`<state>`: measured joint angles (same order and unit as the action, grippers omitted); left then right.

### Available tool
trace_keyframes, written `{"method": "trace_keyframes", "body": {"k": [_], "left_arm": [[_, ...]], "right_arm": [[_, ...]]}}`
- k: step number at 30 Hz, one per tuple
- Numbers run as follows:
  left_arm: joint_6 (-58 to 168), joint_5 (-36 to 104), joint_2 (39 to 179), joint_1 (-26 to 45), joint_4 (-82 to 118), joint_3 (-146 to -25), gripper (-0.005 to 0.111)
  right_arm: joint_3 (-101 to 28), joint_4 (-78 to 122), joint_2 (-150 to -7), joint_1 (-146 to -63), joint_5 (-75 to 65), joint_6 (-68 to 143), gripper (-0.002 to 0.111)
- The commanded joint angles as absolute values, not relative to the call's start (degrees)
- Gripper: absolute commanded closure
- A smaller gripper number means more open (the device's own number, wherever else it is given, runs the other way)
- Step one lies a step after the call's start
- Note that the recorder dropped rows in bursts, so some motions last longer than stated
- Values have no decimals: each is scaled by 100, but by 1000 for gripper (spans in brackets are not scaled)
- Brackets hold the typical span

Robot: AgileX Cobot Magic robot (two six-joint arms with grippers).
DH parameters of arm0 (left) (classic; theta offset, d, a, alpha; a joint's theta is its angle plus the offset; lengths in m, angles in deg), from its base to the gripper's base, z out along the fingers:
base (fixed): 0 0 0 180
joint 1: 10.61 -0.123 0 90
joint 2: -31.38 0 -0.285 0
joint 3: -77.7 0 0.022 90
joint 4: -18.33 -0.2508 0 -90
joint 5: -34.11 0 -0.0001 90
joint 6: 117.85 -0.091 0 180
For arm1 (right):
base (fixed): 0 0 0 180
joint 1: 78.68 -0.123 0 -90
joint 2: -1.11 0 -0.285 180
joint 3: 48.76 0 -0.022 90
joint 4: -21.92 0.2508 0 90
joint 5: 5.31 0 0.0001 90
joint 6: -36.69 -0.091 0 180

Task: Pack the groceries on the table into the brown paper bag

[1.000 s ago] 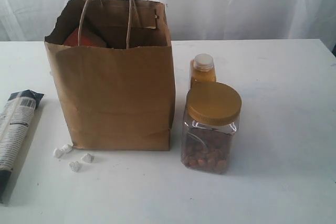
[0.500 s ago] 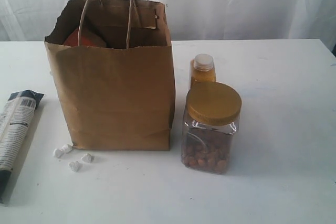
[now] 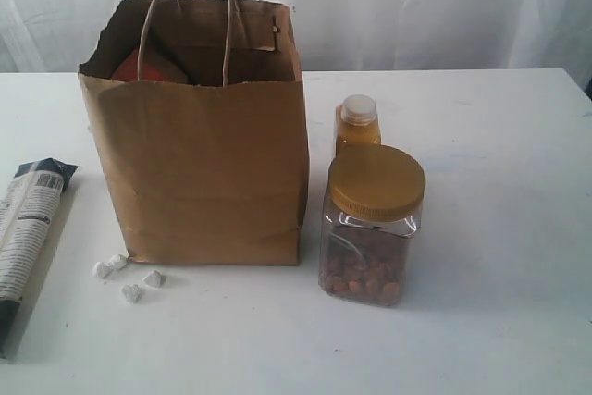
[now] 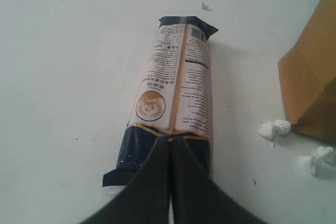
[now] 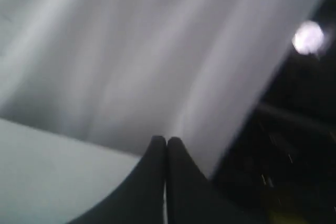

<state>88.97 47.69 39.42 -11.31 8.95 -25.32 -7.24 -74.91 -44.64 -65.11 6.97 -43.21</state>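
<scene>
1 bag (image 3: 203, 173), 1 jar (image 3: 370, 228), 1 bottle (image 3: 357, 127), 1 package (image 3: 23, 228), 4 lumps (image 3: 154, 277).

**Left gripper** (image 4: 169, 139): two dark, smooth fingers (image 4: 147, 182), tapering from a broad base to narrow rounded tips. The jaws are fully closed, pad against pad, with only a thin straight seam between them (seen from its own wrist camera alone). The grip is empty. The wrist is nearly level, so the tips point forward and only slightly down, set low.

**Right gripper** (image 5: 166, 139): same build, with dark tapered fingers and rounded tips. The jaws are fully closed, with a hairline seam running from tip to base, and grip nothing. The wrist is raised and aimed outward, closer to level than the left. The picture is blurred, so finer detail is not legible.
</scene>
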Motion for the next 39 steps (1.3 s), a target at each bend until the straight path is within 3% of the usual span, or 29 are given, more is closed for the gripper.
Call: {"method": "trace_keyframes", "body": {"k": [1,6,11,13,16,19,25,31,34,39], "left_arm": [[8915,4757,3916,-1098,884,-2508,107],[8915,4757,3916,-1098,884,-2508,107],[8915,4757,3916,-1098,884,-2508,107],[8915,4764,3916,-1099,884,-2508,107],[8915,4764,3916,-1099,866,-2508,107],[8915,4764,3916,-1099,866,-2508,107],[8915,4764,3916,-1099,866,-2508,107],[8915,4764,3916,-1099,866,-2508,107],[8915,4764,3916,-1099,866,-2508,107],[8915,4764,3916,-1099,866,-2508,107]], "right_arm": [[-243,-7580,-5626,-6498,-1298,-5540,108],[-78,-7183,-6470,-6498,-1901,-3408,108],[-330,-4833,-6621,-6498,-4687,-163,108],[-444,-4220,-6731,-6498,-4977,251,108],[-991,-900,-6936,-6643,-4770,2707,108],[-1710,1827,-7128,-6990,-5543,5081,108],[-2726,2230,-6868,-8515,-7025,4823,108],[-2898,2160,-6754,-10630,-7118,3669,108],[-2898,2192,-7130,-11515,-6784,3353,108],[-2898,2192,-7900,-12553,-4879,3361,108]]}}
